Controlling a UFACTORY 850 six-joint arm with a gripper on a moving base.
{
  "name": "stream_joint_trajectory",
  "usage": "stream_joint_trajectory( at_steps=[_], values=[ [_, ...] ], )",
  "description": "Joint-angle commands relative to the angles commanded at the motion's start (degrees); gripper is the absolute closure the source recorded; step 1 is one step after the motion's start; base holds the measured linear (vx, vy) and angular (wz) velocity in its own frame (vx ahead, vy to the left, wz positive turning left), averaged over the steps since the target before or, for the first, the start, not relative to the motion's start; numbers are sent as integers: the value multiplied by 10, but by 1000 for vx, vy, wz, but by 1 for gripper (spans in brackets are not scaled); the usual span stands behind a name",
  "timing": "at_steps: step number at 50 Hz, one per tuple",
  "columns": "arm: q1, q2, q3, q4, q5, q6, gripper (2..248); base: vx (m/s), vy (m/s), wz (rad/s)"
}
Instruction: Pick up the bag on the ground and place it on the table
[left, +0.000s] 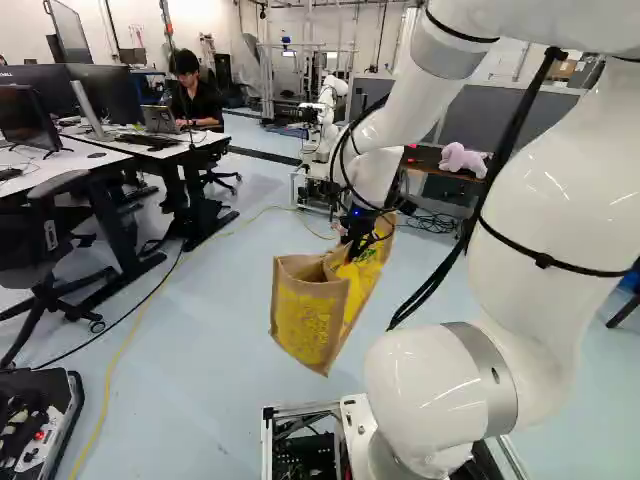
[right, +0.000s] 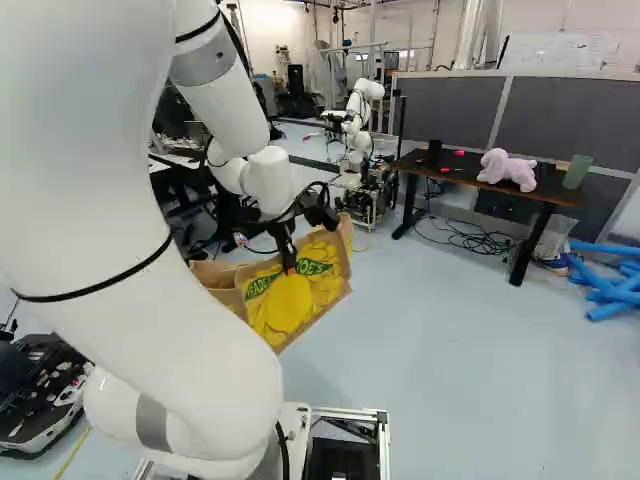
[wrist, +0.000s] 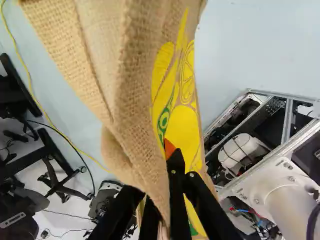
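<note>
Pale blue lab floor (right: 450, 350) everywhere, tall grey partitions (right: 570, 120) along the back. Dark-topped rectangular table (right: 554, 192) in front of those, with a pink plush animal (right: 508, 170) and a green cup (right: 577, 171) on top. Tan burlap bag with yellow fruit print (right: 285, 305) hangs in the air, well apart from the table, clamped by its upper part in the black end effector (right: 289, 266), fwiw.

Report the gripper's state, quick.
Gripper: closed on the bag, pinching its wall near the top edge.
</note>
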Motion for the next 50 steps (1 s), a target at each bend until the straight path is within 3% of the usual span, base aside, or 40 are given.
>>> stream_joint_trajectory(
  at_steps=[35, 50],
  values=[
    [-39, 43, -34, -39, -119, 0, 228, 0, 0, 0],
    [-46, 52, -59, -52, -166, 0, 228, 0, 0, 0]
  ],
)
